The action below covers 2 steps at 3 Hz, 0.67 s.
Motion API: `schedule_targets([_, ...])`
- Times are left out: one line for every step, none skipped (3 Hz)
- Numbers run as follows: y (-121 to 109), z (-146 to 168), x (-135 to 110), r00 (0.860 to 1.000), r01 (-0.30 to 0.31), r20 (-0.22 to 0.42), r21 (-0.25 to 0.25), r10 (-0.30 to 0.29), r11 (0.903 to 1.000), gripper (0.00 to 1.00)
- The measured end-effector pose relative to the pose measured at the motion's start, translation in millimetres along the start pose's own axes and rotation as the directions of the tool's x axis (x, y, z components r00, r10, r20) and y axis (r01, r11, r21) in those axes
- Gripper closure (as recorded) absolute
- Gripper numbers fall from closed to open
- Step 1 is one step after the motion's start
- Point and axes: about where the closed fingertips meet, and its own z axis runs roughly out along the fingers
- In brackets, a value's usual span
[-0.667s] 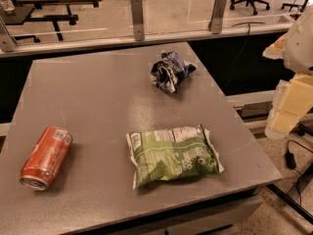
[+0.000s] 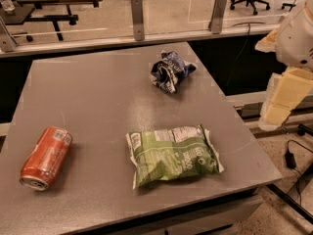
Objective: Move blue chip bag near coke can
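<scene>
The blue chip bag [image 2: 169, 71] is a small crumpled dark blue foil bag lying at the far middle-right of the grey table [image 2: 98, 102]. The coke can [image 2: 46, 157] is red-orange with a silver top and lies on its side near the table's front left corner. My gripper [image 2: 282, 102] shows as cream-coloured parts under the white arm at the right edge of the view. It is off the table's right side and well apart from both the bag and the can.
A larger flat green chip bag [image 2: 172, 154] lies at the table's front middle, between the can and the right edge. A glass barrier with metal posts [image 2: 137, 17] runs behind the table. Cables [image 2: 293, 155] lie on the floor at the right.
</scene>
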Motion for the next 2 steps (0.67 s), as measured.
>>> schedule_targets([-34,21,-34,0.988,0.147,0.047,0.007,-0.147,0.9892,0.0])
schedule_targets([-54,37,-55,0.97,0.234,0.064,0.005,-0.233,0.9723,0.0])
